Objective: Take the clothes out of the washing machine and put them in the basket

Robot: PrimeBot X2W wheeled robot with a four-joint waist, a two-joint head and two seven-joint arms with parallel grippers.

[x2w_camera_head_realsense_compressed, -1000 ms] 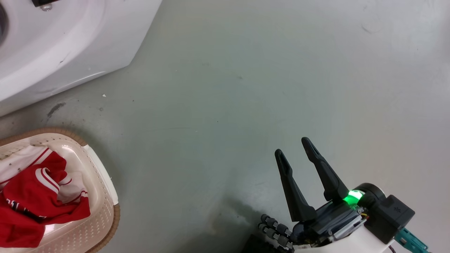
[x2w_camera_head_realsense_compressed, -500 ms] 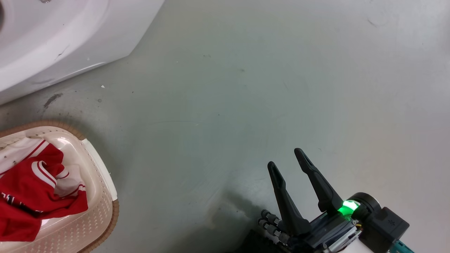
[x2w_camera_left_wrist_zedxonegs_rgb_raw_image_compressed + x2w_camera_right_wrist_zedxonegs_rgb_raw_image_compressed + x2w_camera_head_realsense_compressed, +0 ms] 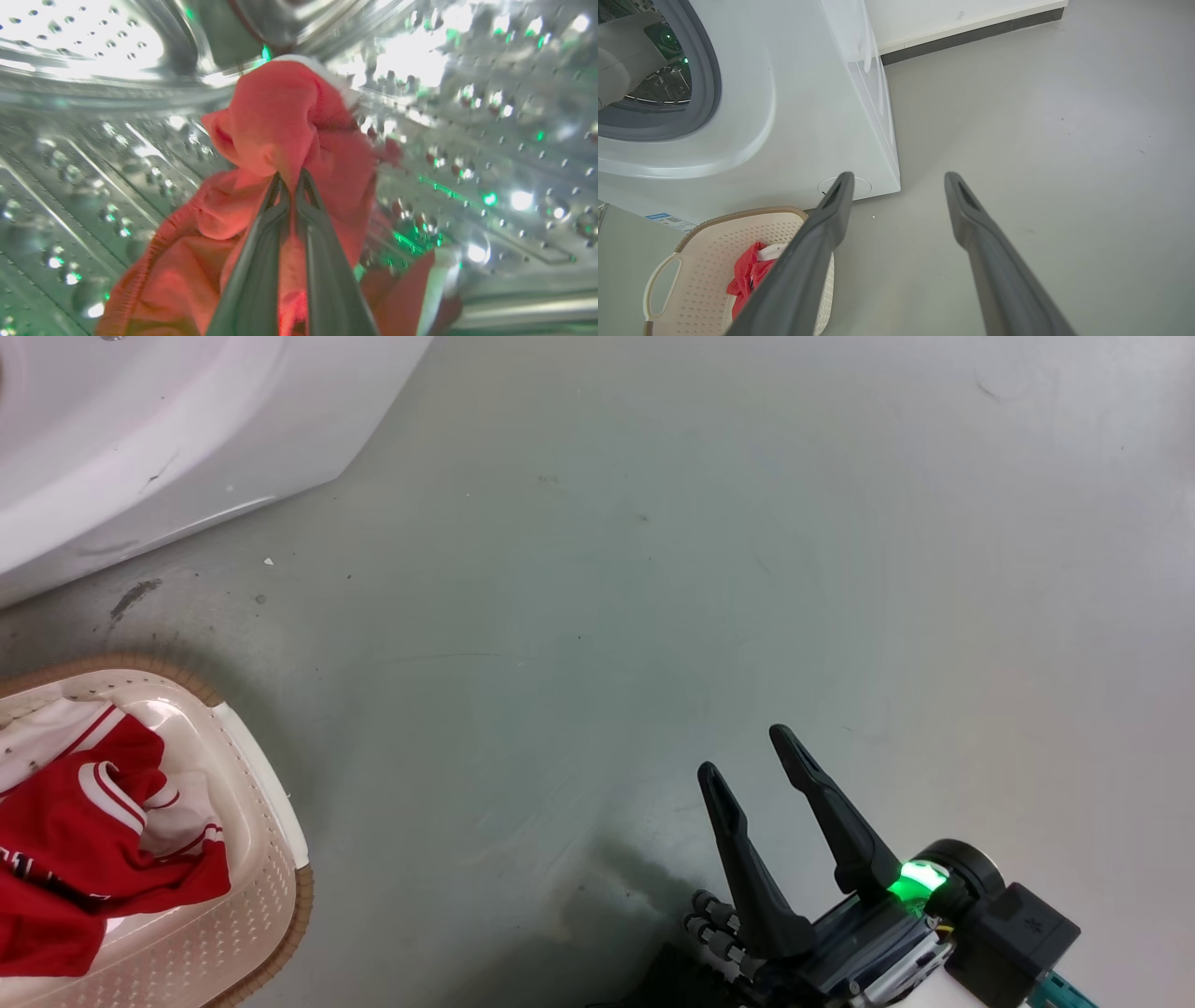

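Left gripper (image 3: 289,179) pinching red garment (image 3: 275,116) inside steel drum (image 3: 467,140); right gripper (image 3: 744,753) spread above floor (image 3: 653,569); basket (image 3: 271,896) holding red clothes (image 3: 103,859), near washing machine (image 3: 140,429)

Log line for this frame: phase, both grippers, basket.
phase: grasp inside drum | left gripper: shut on red garment | right gripper: open, empty, above floor | basket: holds red-and-white clothes
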